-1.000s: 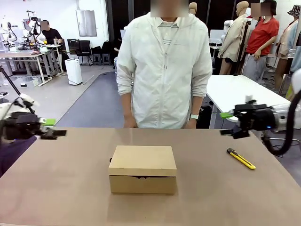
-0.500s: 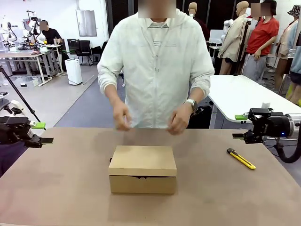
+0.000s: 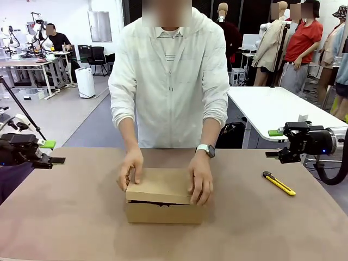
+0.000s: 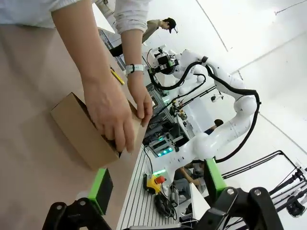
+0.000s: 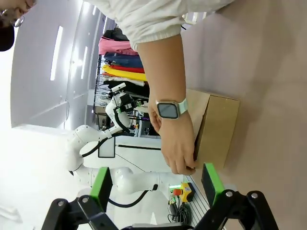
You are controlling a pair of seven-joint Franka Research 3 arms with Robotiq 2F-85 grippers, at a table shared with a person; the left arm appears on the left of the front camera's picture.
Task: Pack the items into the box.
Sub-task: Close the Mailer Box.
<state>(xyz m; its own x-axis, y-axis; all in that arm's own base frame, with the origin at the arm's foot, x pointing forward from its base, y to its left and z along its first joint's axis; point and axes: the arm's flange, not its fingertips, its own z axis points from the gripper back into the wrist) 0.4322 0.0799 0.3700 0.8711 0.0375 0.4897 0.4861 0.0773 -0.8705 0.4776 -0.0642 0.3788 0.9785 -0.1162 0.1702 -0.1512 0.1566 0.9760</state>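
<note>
While the person leans over the far edge of the table point(image 3: 65, 217), both of their hands rest on the box point(image 3: 163, 209), which sits near the middle of the brown surface. The hand on picture left point(image 3: 131, 167) grips the lid's left edge; the hand on picture right point(image 3: 201, 182), with a pale-strapped watch point(image 3: 205, 149) on its wrist, lies over the right corner of the flap. The lid is not fully down: a dark gap shows along the front under the flap. The box is plain cardboard; I see no print, label or brand on it from here. The watch face is dark in the right wrist view, and nothing on it can be read.

The left gripper point(image 3: 48, 153) hangs off the left edge of the table, well apart from the box, green pads showing; in its own wrist view its jaws stand wide apart with nothing between them. The right gripper point(image 3: 275, 143) hangs above the right side of the table, likewise well apart from the box, and its wrist view also shows its jaws spread and empty.

A yellow-and-black utility knife point(image 3: 279, 183) lies on the table to the right of the box, near the right gripper, touching nothing. Any lettering on it is too small to tell.

Box contents: hidden by lid and hands.
</note>
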